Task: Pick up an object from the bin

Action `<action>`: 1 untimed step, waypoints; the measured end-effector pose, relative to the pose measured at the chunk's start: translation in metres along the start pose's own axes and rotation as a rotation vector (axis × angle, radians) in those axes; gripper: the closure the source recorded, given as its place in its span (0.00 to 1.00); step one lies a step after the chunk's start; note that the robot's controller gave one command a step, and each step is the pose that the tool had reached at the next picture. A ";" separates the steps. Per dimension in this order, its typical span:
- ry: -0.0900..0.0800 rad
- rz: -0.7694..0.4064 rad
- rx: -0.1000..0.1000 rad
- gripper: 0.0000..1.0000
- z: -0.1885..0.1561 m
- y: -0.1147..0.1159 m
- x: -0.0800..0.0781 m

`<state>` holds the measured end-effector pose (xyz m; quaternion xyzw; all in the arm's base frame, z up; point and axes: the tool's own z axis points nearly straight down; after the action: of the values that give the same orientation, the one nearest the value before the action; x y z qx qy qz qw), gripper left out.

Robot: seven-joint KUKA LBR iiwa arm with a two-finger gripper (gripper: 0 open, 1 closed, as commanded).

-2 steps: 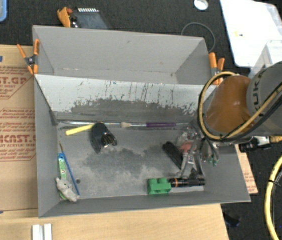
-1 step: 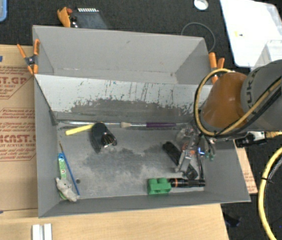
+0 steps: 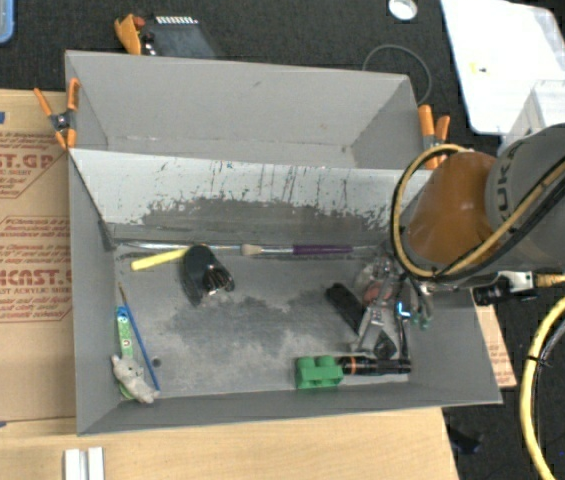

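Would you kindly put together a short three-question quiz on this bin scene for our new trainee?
1. True or false: the green block lies near the front wall of the bin.
2. Which thing lies along the foot of the back wall? A) purple-handled brush B) blue toothbrush C) black marker
3. Fill in: in the camera view, the gripper is over the bin's ____ side.

Key: 1 true; 2 A; 3 right.
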<state>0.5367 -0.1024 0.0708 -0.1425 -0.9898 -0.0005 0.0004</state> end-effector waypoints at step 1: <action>-0.006 -0.023 0.001 0.00 0.001 0.002 -0.008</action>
<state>0.5447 -0.1029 0.0699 -0.1313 -0.9913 0.0005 -0.0023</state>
